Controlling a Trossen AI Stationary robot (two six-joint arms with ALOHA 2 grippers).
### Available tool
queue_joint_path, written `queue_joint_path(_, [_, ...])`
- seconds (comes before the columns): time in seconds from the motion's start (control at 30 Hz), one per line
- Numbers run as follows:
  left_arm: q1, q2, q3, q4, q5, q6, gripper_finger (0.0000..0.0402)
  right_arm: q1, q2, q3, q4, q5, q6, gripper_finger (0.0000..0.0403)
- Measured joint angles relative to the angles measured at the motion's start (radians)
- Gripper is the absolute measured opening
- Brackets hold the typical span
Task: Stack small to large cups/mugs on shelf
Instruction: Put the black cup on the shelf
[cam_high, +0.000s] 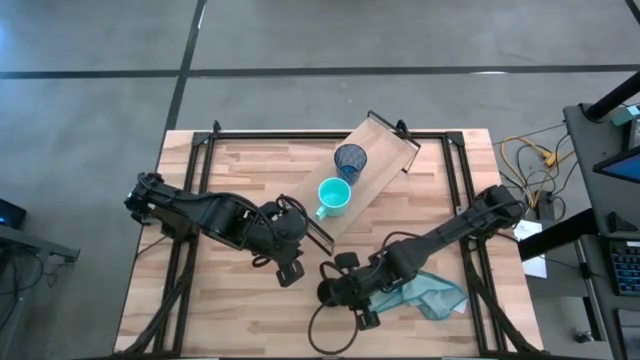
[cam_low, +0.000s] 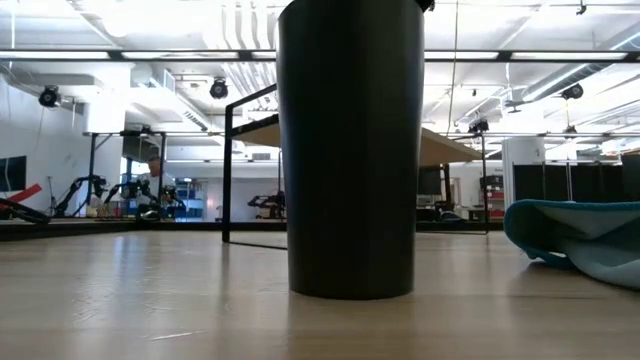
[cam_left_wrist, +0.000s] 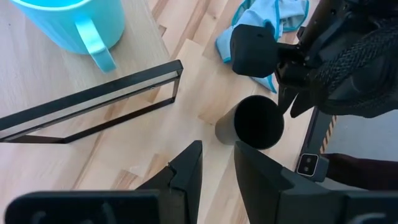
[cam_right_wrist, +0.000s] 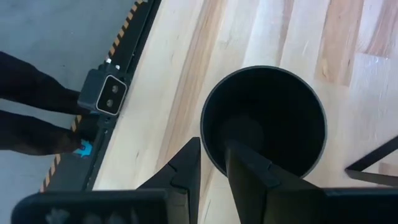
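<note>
The black cup (cam_right_wrist: 264, 121) stands upright on its base on the tabletop near the front edge; it also shows in the low view (cam_low: 350, 150). My right gripper (cam_right_wrist: 212, 146) is above it, open by a narrow gap over its rim; in the high view (cam_high: 333, 290) it hides the cup. The teal mug (cam_high: 333, 195) and the dark-blue tumbler (cam_high: 350, 160) stand on the light-wood shelf (cam_high: 378, 148), which lies diagonally on the table. My left gripper (cam_high: 290, 268) hovers beside the shelf's near end, open by a narrow gap and empty (cam_left_wrist: 217, 152). My right gripper has one finger (cam_right_wrist: 249, 168) inside the black cup and the other (cam_right_wrist: 185, 168) outside it, with the cup's wall at the rim (cam_right_wrist: 205, 134) between them. The fingers come from above, pointing down. The cup is upright, its base (cam_low: 350, 290) on the table.
A teal cloth (cam_high: 435, 295) lies crumpled on the table right of the black cup. The shelf's black wire-frame end (cam_left_wrist: 93, 102) stands close to my left gripper. A small camera box (cam_right_wrist: 109, 93) sits on the table's near edge. Bare tabletop (cam_high: 220, 300) lies at the front left.
</note>
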Motion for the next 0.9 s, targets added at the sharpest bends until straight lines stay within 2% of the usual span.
queue_joint_path(0.4, [0.000, 0.000, 0.000, 0.000, 0.000, 0.000, 0.0079, 0.000, 0.001, -0.018, 0.006, 0.000, -0.014, 0.0068])
queue_joint_path(0.9, [0.000, 0.000, 0.000, 0.001, 0.000, 0.000, 0.0079, 0.000, 0.002, -0.107, 0.134, 0.000, -0.010, 0.0068])
